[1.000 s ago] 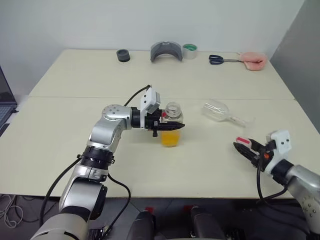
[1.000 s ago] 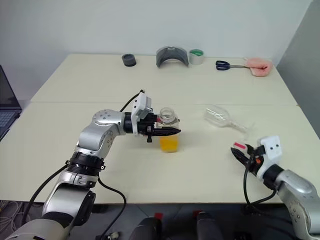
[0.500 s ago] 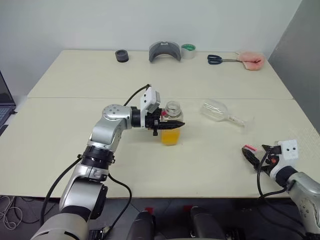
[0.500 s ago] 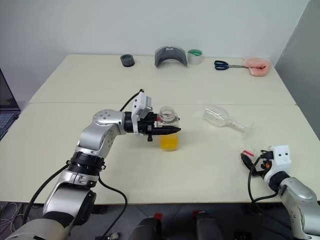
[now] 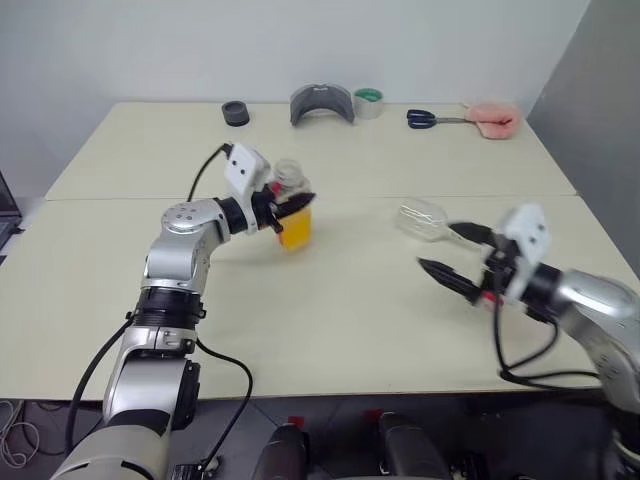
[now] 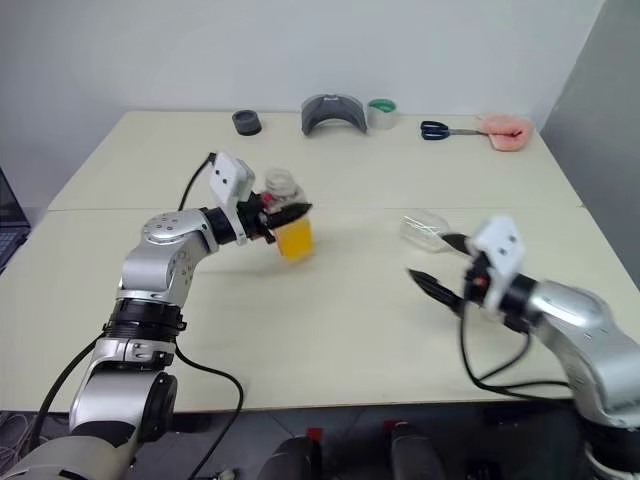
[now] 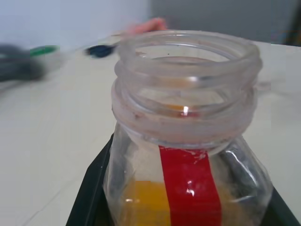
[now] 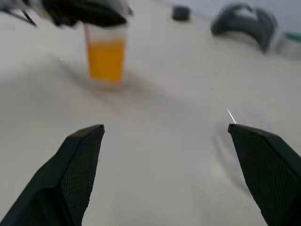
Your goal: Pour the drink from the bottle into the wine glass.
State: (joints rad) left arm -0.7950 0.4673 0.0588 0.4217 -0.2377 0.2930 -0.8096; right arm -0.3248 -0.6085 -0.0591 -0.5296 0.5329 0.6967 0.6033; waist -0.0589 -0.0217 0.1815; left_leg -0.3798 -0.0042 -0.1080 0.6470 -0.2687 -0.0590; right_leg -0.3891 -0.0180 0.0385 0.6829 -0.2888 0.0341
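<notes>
Bench (image 5: 330, 330): a wide cream top made of two slabs, with a seam running left to right across the middle; it carries everything named here.
Left gripper (image 5: 296, 205): clamped shut on the bottle, pointing level toward the right, held over the left-centre of the bench near the seam.
Right gripper (image 5: 452, 256): its two black fingers (image 8: 75, 165) are spread wide with nothing between them; it points left, low over the near-right part of the bench, just near of the wine glass.
Bottle (image 5: 291, 205): small, clear plastic, upright in the left gripper; its cap is off and the threaded mouth is open, and a red label strip (image 7: 190, 188) runs down its side.
Drink (image 5: 294, 229): bright orange-yellow liquid filling the lower half of the bottle.
Wine glass (image 5: 422, 218): clear, lying on its side on the bench right of centre, well apart from the bottle; its bowl faces left, and its stem passes behind the right gripper.
Grey curved object (image 5: 321, 103): stands at the far edge, near the middle.
Pink object (image 5: 491, 117): soft-looking, at the far right corner.
Scissors (image 5: 428, 119): dark blue handles, lying just left of the pink object.
Tape roll (image 5: 368, 101): green-topped, just right of the grey curved object.
Black ring (image 5: 235, 113): a small dark round piece at the far edge, left of the grey curved object.
</notes>
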